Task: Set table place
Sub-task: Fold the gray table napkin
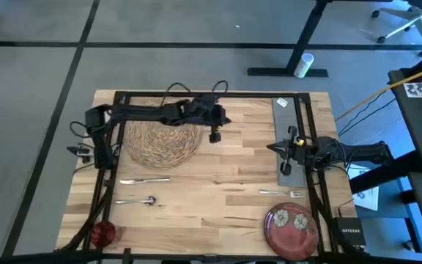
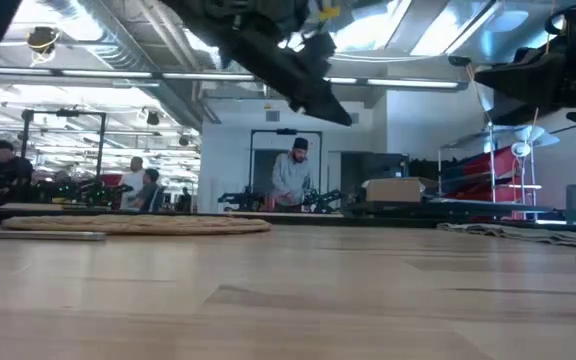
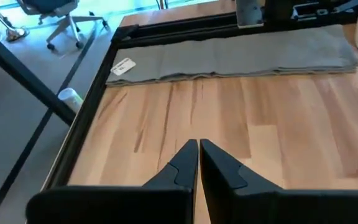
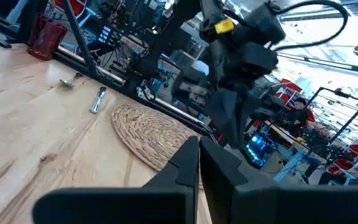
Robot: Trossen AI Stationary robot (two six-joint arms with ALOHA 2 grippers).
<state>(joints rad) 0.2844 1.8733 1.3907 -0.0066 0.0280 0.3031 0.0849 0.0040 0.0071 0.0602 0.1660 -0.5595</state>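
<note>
The round woven mat (image 1: pixel 160 139) lies flat on the far left part of the table (image 1: pixel 218 187). My left gripper (image 1: pixel 215 135) hangs shut just right of the mat, well above the wood (image 2: pixel 334 112), with nothing in it (image 3: pixel 197 148). The gray napkin (image 1: pixel 283 147) lies as a long strip along the table's right side (image 3: pixel 229 53). My right gripper (image 1: pixel 281 147) is shut and empty (image 4: pixel 197 149), raised over the napkin's middle. The dark red plate (image 1: pixel 290 224) sits at the near right, with the fork (image 1: pixel 283 193) just beyond it. The knife (image 1: pixel 143 180) and spoon (image 1: pixel 138 200) lie near left. The red cup (image 1: pixel 102 233) stands at the near left corner.
A black frame (image 1: pixel 211 94) runs along the table's far edge and sides. Bare wood lies in the middle between the mat and the napkin. Beyond the table, people (image 2: pixel 290 172) stand in the room, and a small white cylinder (image 1: pixel 304 64) lies on the floor.
</note>
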